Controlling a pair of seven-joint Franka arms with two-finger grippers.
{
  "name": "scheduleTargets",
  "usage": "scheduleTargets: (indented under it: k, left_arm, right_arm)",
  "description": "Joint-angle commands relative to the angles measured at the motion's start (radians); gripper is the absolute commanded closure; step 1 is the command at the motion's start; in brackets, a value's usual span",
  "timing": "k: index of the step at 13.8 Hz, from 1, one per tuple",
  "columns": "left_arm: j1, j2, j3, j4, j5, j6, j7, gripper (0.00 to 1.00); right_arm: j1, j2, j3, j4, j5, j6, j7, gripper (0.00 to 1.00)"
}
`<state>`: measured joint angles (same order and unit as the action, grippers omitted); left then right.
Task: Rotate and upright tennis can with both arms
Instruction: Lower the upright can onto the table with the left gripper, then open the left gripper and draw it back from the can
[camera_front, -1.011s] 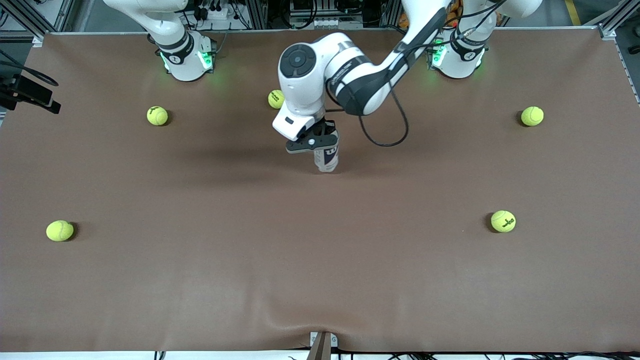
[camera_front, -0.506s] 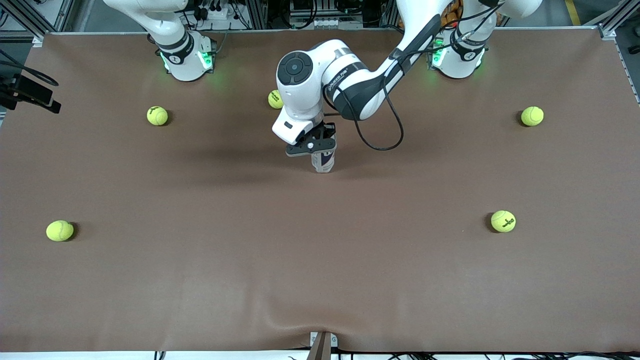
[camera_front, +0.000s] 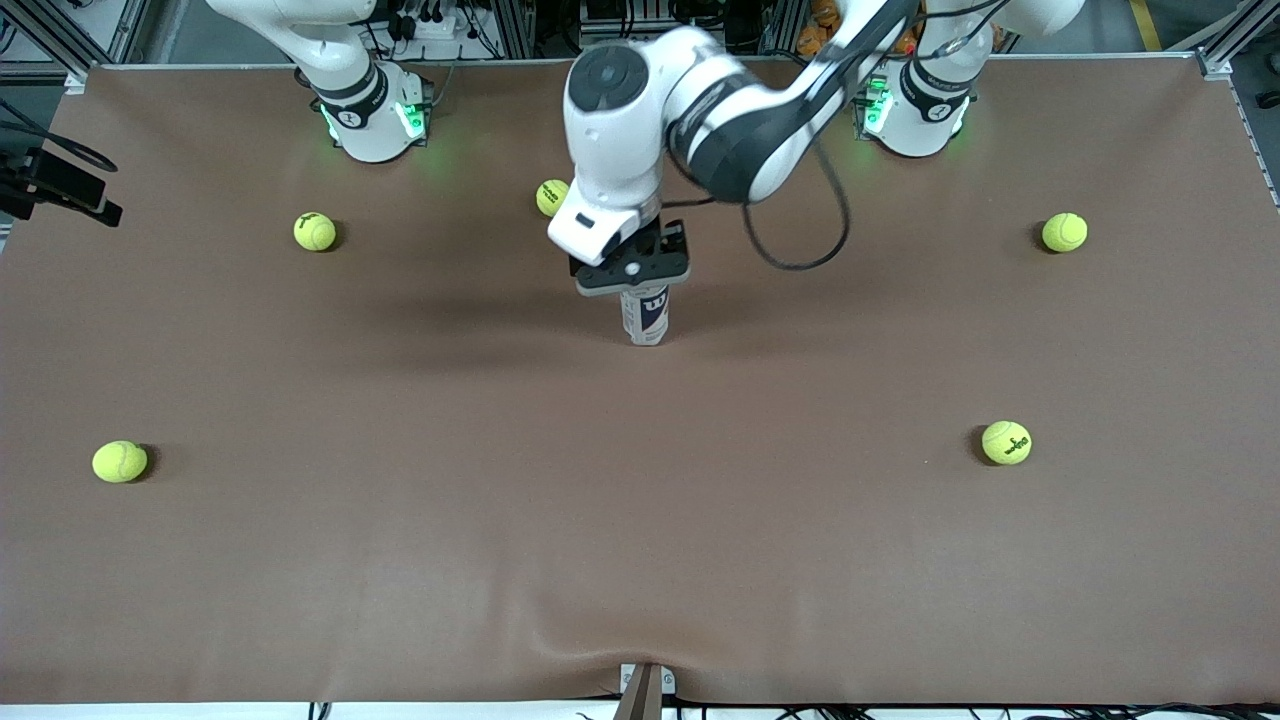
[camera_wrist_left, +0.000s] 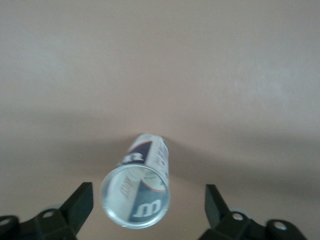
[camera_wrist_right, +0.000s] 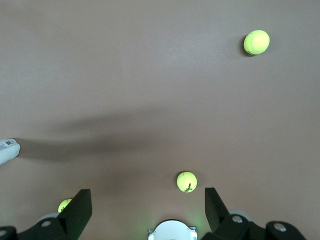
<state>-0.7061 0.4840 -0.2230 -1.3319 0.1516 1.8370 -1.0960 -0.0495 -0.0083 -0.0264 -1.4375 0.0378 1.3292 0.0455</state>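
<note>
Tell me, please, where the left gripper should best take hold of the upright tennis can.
Probably around its upper wall just under the rim, coming straight down. The tennis can stands upright on the table, and the open left gripper is rising away above it, fingers clear of its round top.

Robotics lab: aluminium framing (camera_front: 1228, 40), cabling (camera_front: 430, 20), brown-covered table (camera_front: 640, 520).

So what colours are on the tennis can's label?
White and dark blue on the tennis can, clearest in the left wrist view.
</note>
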Motion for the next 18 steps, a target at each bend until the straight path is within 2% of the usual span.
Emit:
scheduleTargets:
  k: [1,4,8,10,12,15,18]
  left_arm:
    - [0.042,-0.119,0.027,-0.026,0.026,-0.079,-0.007,0.0]
    - [0.147,-0.201,0.025,-0.027,0.028,-0.154,0.013,0.0]
    - [0.318,-0.306,0.025,-0.03,0.017,-0.31,0.311,0.0]
    - [0.403,-0.349,0.022,-0.042,0.013,-0.347,0.457,0.0]
    - [0.491,-0.408,0.019,-0.107,0.0,-0.364,0.578,0.0]
    - [0.641,-0.464,0.017,-0.174,-0.108,-0.358,0.738,0.0]
    - [0.707,-0.537,0.017,-0.26,-0.11,-0.331,0.789,0.0]
  right_arm:
    - [-0.009,-0.004,0.006,0.012,0.005,-0.015,0.008,0.0]
    - [-0.009,-0.004,0.006,0.012,0.007,-0.013,0.008,0.0]
    - [-0.009,-0.004,0.006,0.012,0.007,-0.015,0.008,0.0]
    - [-0.009,-0.002,0.006,0.012,0.005,-0.015,0.008,0.0]
    - [-0.009,-0.004,0.006,0.012,0.005,-0.015,0.008,0.0]
    - [-0.009,-0.004,0.006,0.012,0.005,-0.015,0.008,0.0]
    - [-0.009,-0.004,0.006,0.012,0.005,-0.015,0.007,0.0]
